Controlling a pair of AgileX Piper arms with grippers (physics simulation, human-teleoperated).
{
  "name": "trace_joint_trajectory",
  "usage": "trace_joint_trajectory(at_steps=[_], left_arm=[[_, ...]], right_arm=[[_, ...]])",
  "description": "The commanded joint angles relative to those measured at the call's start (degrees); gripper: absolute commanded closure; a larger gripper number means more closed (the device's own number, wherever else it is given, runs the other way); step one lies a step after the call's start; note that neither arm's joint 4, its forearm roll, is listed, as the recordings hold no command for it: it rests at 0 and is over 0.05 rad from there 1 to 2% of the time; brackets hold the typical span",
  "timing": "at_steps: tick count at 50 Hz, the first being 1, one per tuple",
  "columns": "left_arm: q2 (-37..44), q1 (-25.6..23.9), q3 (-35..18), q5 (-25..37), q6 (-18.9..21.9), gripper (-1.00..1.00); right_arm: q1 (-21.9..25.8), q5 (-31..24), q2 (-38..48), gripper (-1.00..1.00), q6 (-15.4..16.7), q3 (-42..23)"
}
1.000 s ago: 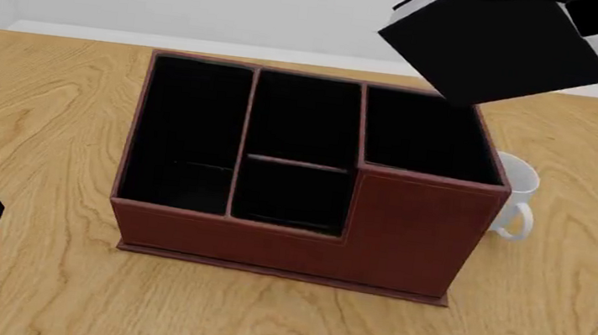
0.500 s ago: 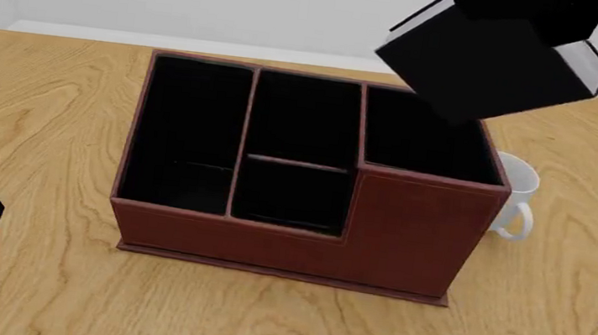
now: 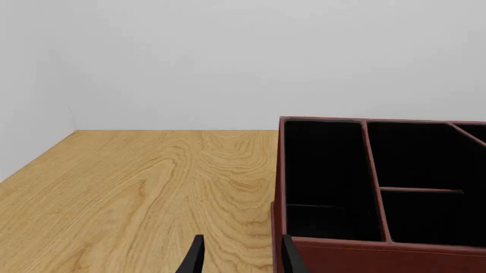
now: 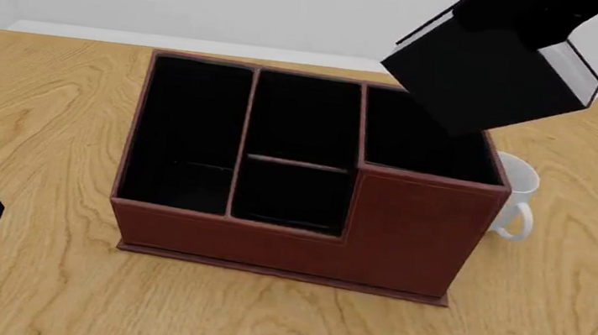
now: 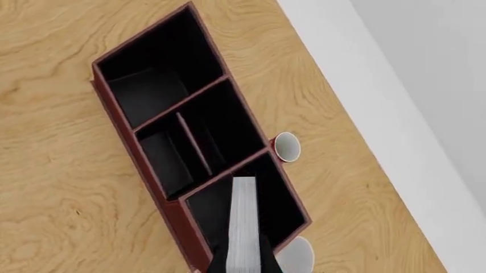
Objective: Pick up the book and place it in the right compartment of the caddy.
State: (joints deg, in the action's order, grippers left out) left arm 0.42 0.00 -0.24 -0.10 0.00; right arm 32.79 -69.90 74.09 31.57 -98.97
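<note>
**Book held tilted in the air above the right compartment**

Clamped in the right gripper (image 5: 244,263), with the book (image 4: 487,77) sandwiched between the two dark fingers; in the right wrist view, page edge facing the camera as a pale strip running straight out from between the jaws. Held clear of the caddy (image 4: 297,180), up in the air over the back of the right compartment (image 4: 429,136), not touching its walls. Tilted in the front view: lower corner dipping toward the compartment, upper end rising to the right under the arm, white-grey page edge showing along the upper right side. Long axis slanted, neither upright nor flat. From the right wrist view, book's far end lined up over the black floor of that bay.

White mug (image 4: 515,196) just beside the caddy's right wall. Left gripper (image 3: 239,259) low near the caddy's front left corner, jaws slightly parted, pinching nothing.
</note>
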Motion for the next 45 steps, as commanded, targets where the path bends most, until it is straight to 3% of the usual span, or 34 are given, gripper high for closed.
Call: trace_joint_trajectory(at_steps=[1,45], left_arm=[[0.0,0.0,0.0,0.0,0.0,-1.0],[0.0,0.0,0.0,0.0,0.0,-1.0]], right_arm=[[-0.8,0.0,0.0,1.0,-2.9,-0.7],[-3.0,0.0,3.2,1.0,-6.7,0.1]])
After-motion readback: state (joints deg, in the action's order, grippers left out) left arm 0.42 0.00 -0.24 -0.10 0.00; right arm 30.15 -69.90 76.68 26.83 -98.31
